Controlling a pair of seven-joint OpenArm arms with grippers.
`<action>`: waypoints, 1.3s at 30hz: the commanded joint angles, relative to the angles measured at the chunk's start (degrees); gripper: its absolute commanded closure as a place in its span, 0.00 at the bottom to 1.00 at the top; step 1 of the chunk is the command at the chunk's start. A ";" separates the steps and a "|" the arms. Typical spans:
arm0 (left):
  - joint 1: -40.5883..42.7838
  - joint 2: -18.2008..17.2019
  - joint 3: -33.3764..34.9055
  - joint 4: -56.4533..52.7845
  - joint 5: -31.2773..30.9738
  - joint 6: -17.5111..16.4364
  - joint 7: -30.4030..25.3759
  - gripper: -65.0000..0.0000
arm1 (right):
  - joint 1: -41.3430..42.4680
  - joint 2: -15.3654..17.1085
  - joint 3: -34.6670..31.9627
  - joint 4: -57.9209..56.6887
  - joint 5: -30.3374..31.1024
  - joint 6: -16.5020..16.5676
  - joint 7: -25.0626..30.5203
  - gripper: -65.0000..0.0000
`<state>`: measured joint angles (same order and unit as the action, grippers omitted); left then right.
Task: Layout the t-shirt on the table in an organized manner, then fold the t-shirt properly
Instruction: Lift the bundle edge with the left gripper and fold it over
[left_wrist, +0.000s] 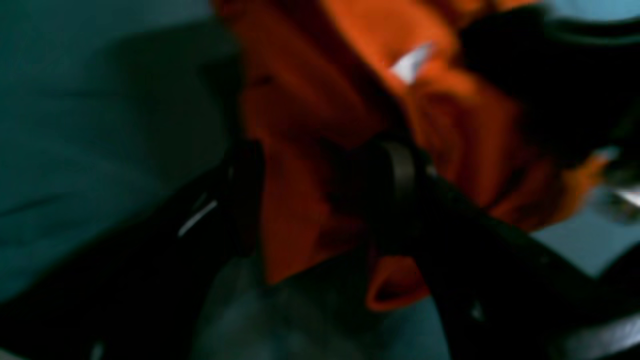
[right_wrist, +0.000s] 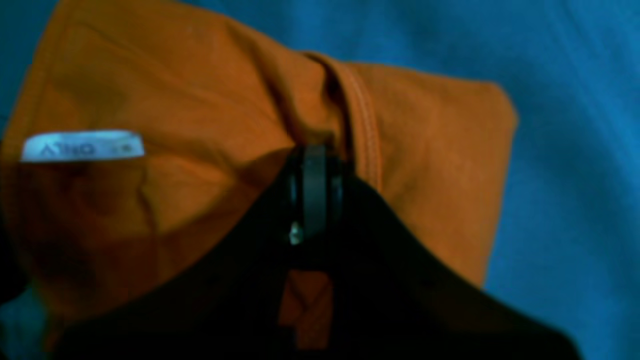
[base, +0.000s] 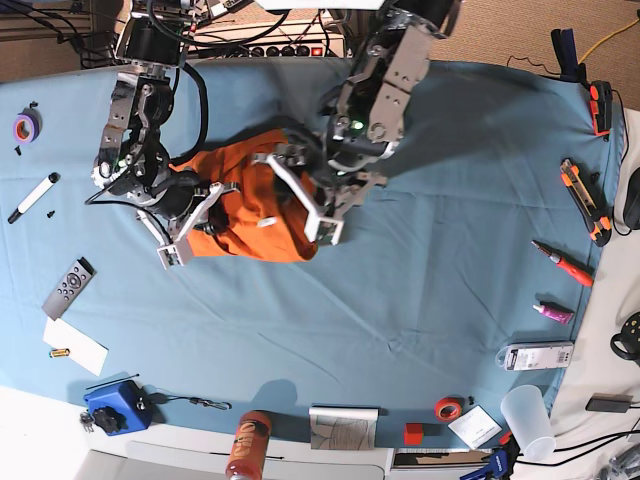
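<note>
Base view: your t-shirt (base: 262, 235) is bunched in a compact bundle on the table (base: 430, 300), left of the view's middle, white tag (base: 266, 222) showing. Both your arms reach over it, left gripper (base: 325, 232) at the bundle's one side, right gripper (base: 190, 232) at the other. Remote (base: 69, 288) and marker (base: 33, 198) lie well apart from it, near the view's left edge.

Left wrist view: you've got the pincer half open, fingers apart over the orange cloth (blurry and dark, this one); you can't tell whether fabric touches either finger.

Right wrist view: your pincer is narrow, tips together on the shirt beside a stitched hem (right_wrist: 367, 125); whether cloth is pinched between them, you can't tell.
</note>
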<state>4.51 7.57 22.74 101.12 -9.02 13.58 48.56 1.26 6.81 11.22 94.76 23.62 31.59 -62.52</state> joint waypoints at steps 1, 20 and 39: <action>-1.03 1.43 -0.04 1.03 -0.20 -0.04 -0.35 0.48 | 1.18 0.50 0.13 0.76 -0.98 0.28 1.14 1.00; -3.65 1.43 -2.05 3.74 0.11 -0.04 1.31 0.48 | 1.79 1.84 0.11 0.87 -3.52 -0.09 2.89 1.00; -2.82 1.43 -1.86 2.19 -2.58 -6.19 -3.08 0.48 | 3.17 8.72 10.80 5.29 -8.68 -8.72 -0.44 1.00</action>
<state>2.22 7.57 20.80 102.54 -11.35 7.68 46.44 3.36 14.76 21.76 99.04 14.90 22.76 -64.16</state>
